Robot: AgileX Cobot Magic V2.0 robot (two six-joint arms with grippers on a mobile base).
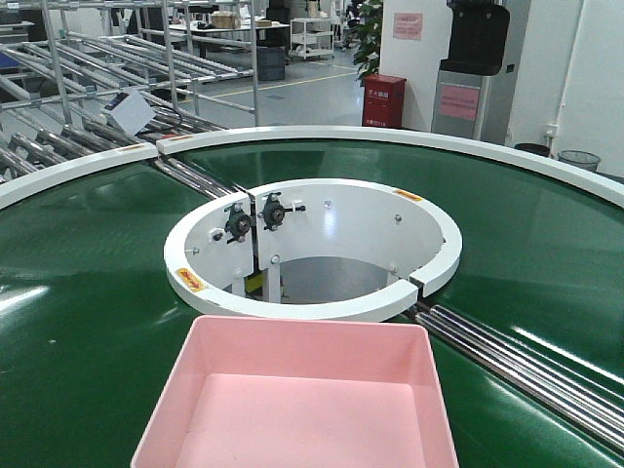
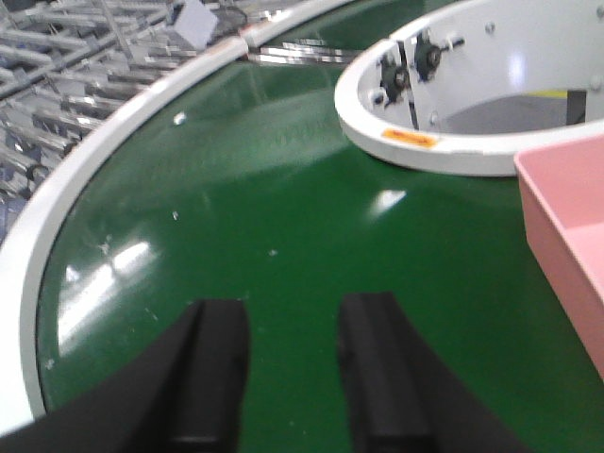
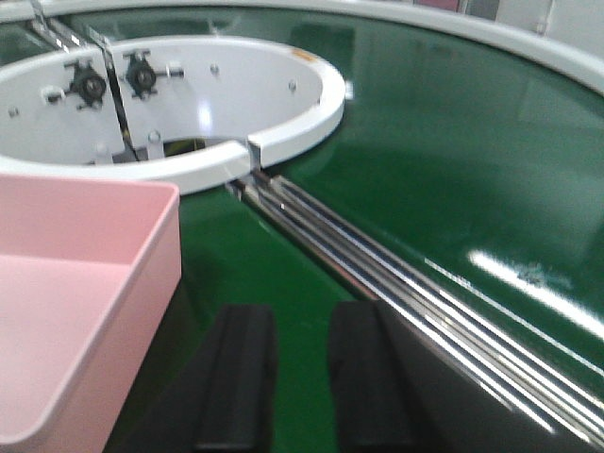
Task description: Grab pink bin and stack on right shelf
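1 pink bin rests on 1 green belt; the left jaws and right jaws stand parted, empty.

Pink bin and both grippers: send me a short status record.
bin: pink bin upright on green belt, just in front of white ring; nothing visible inside
left gripper: open, empty, over belt left of bin, not touching
right gripper: open, empty, right of bin, not touching
shelf: in view in the background
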